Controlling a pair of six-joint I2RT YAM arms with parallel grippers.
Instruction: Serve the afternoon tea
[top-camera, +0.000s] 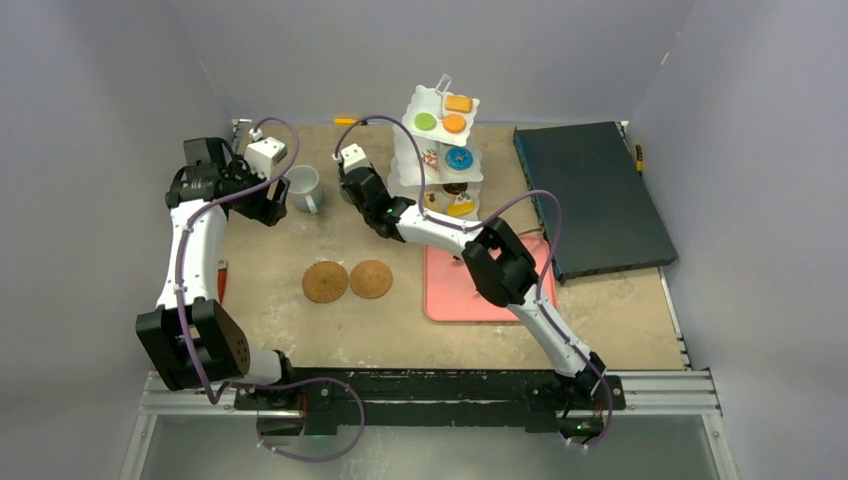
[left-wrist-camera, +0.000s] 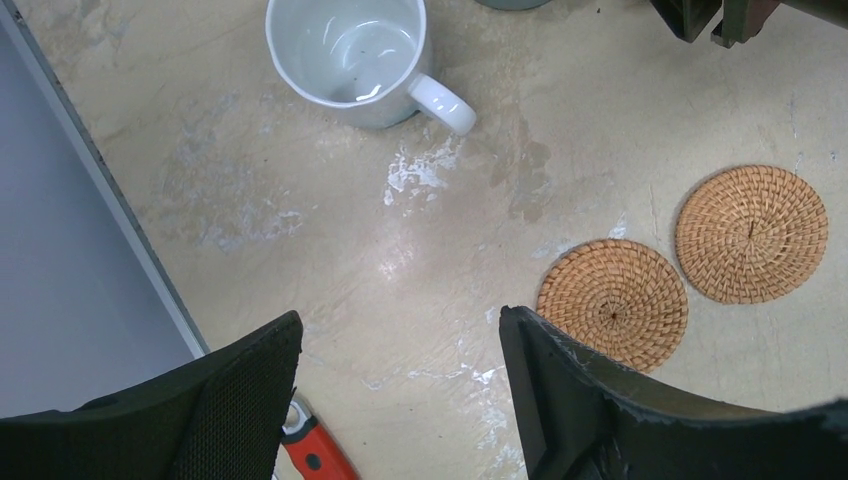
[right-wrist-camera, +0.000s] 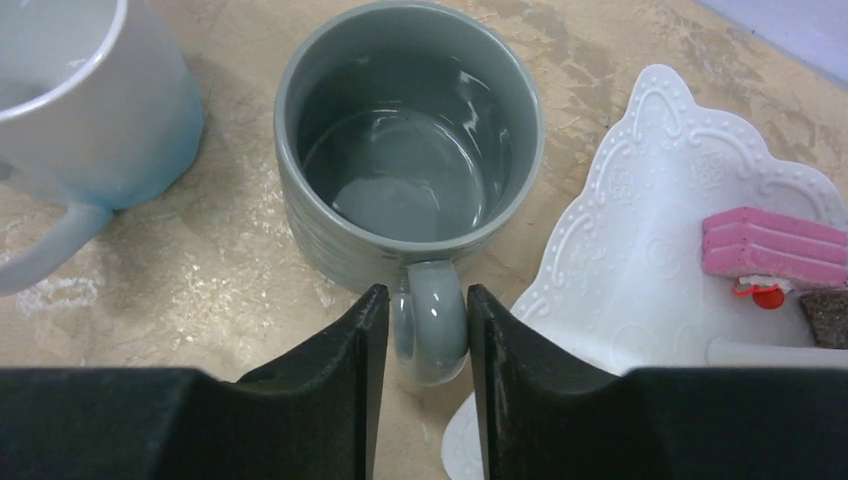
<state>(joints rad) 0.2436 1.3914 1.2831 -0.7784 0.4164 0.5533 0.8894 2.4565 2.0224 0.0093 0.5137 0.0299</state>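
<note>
Near the far edge, our right gripper (right-wrist-camera: 428, 330) clamps the handle of the grey mug (right-wrist-camera: 410, 150), jaws almost shut. Our left gripper (left-wrist-camera: 400, 345) gapes empty near the white mug (left-wrist-camera: 345, 50). Lifted by its handle alone, the grey mug may swing into the stand (right-wrist-camera: 640, 270) just beside it.

The table (top-camera: 300, 335) is sandy brown, with white scuff marks on it. A pink tray (top-camera: 448, 298) lies flat on the right half, near the front. Just beside it, further right, lies a big, dark blue-green flat box (top-camera: 590, 195) that reaches back to the far edge. A little yellow and black thing (top-camera: 640, 157) sits at the far right corner of the box. Another small yellow thing (top-camera: 345, 121) lies at the far edge of the table, near the middle. At the left edge lies a red handle (left-wrist-camera: 320, 458) with a white bit on it. A silver metal rail (top-camera: 680, 385) runs along the near edge. Plain grey walls (top-camera: 100, 100) stand on three sides.
</note>
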